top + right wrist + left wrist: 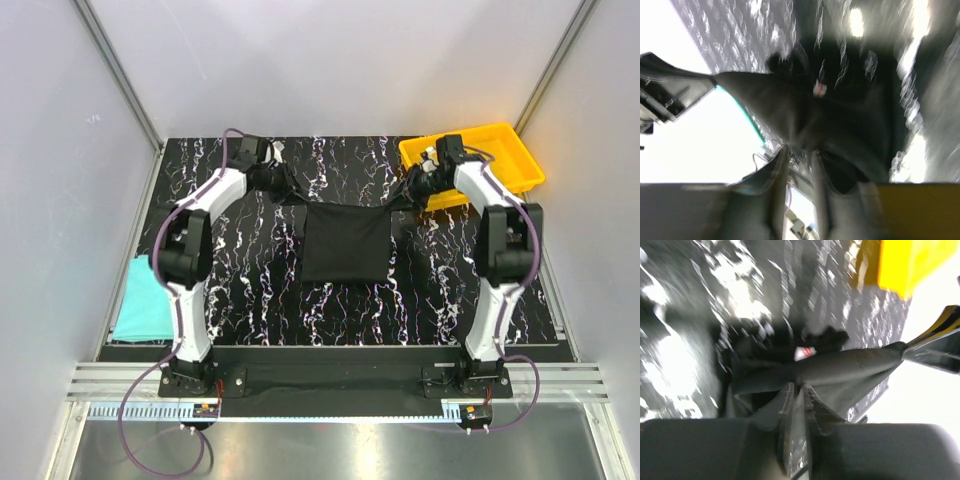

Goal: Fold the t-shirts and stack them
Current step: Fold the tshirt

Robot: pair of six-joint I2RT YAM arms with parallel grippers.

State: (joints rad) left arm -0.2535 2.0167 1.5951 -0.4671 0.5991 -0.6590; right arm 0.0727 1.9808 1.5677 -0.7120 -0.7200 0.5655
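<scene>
- The left end effector is clamped tight on one top corner of the black shirt. Its wrist view shows dark cloth bunched between the fingers.
- The right end effector is pinched closed on the opposite top corner, with cloth gathered between its fingers.
- The black shirt stretches taut between the two end effectors. Its body spreads as a rectangle toward the arm bases, and whether its lower edge rests on the counter cannot be told.
- A small white label shows on the cloth just beyond the left end effector.
- The teal shirt lies well apart from the left end effector, at the counter's outer edge near that arm's base.
- The yellow tray sits just beside the right end effector, on its outer side.
</scene>
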